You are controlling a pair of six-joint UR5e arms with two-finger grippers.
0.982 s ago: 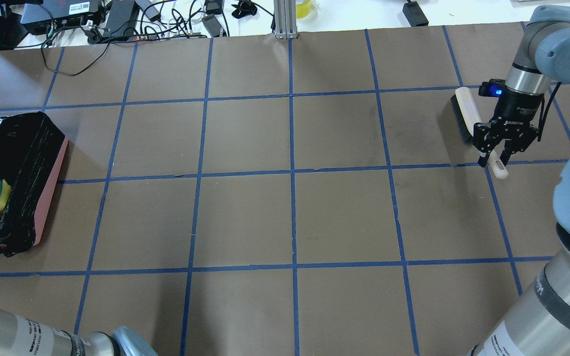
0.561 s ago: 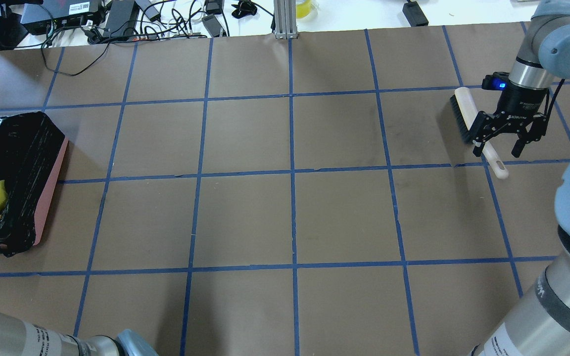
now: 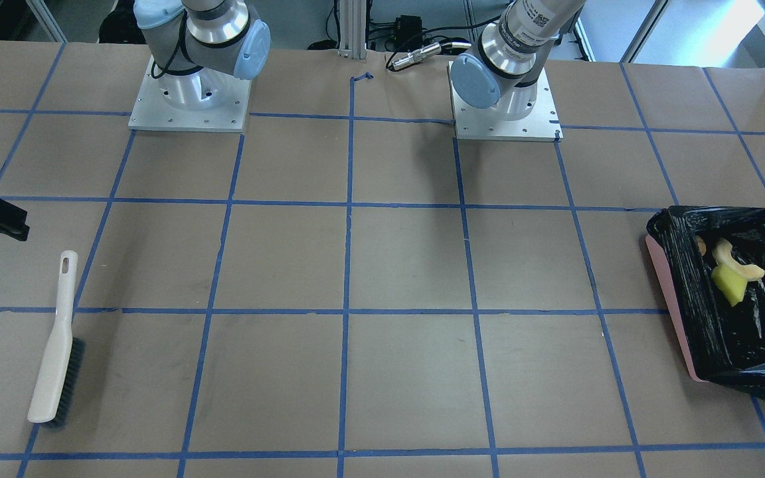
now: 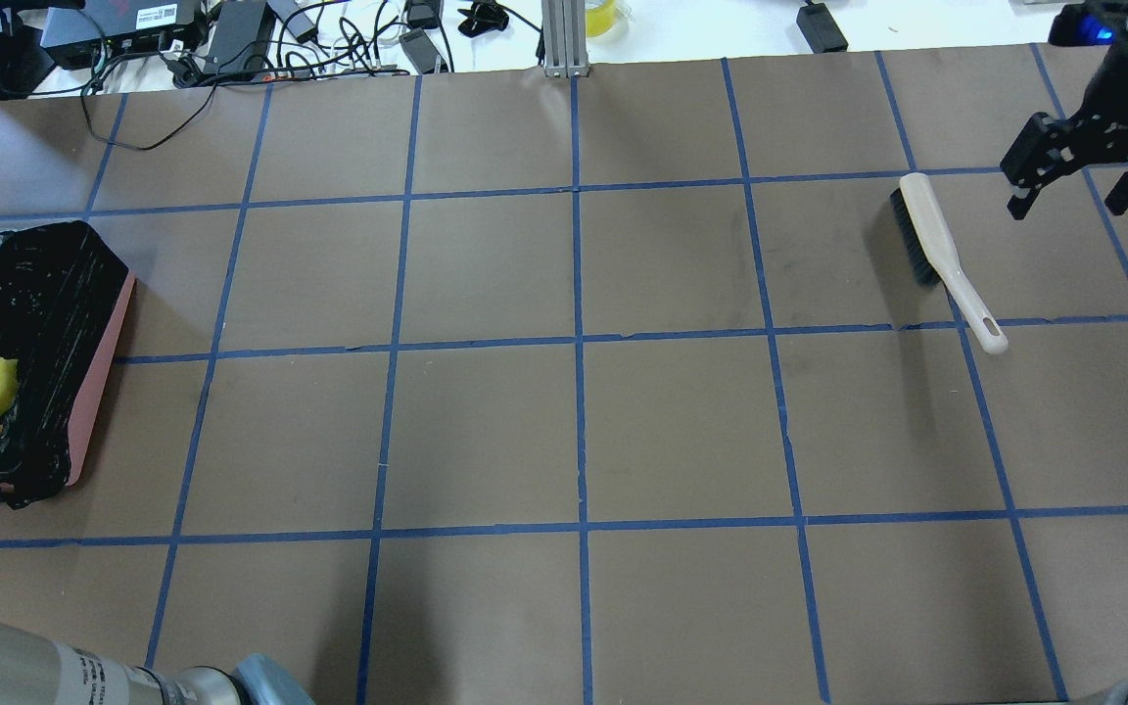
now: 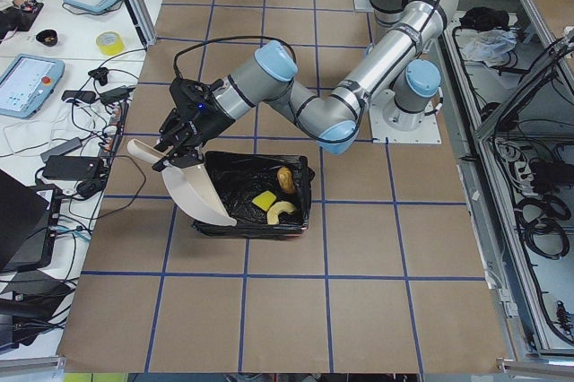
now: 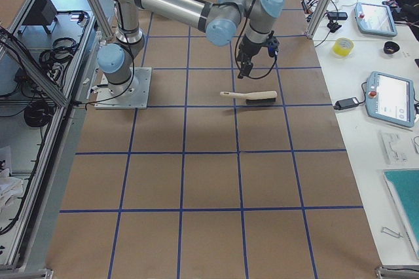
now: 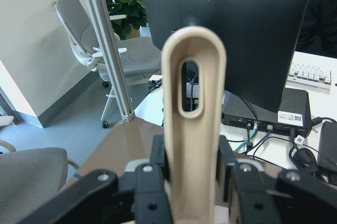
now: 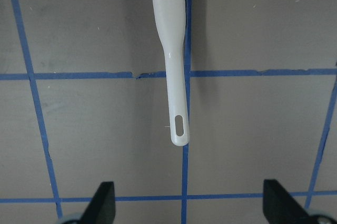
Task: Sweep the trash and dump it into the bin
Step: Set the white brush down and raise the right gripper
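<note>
Right gripper (image 4: 1065, 199), jaws spread wide and empty, hangs clear of the smooth cream, dark-bristled brush (image 4: 936, 245) lying flat near the right end of the table (image 4: 672, 431). Left gripper (image 7: 192, 179) clamps the looped handle of the beige dustpan (image 5: 202, 194), tilted well above the bin (image 3: 671, 292) by the table's left edge. The bin's crinkled glossy black liner (image 3: 754, 332) holds the trash (image 5: 265, 200): yellow scrap (image 3: 728, 287), curved crust (image 3: 738, 265), lumpy brown lump (image 5: 285, 178).

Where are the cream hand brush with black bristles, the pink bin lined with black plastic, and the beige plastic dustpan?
Cream hand brush (image 4: 931, 223): overhead view, cream back.
Pink bin lined with black plastic (image 3: 668, 299): front-facing view, pink side wall.
Beige plastic dustpan (image 5: 199, 195): left side view, scoop.
</note>
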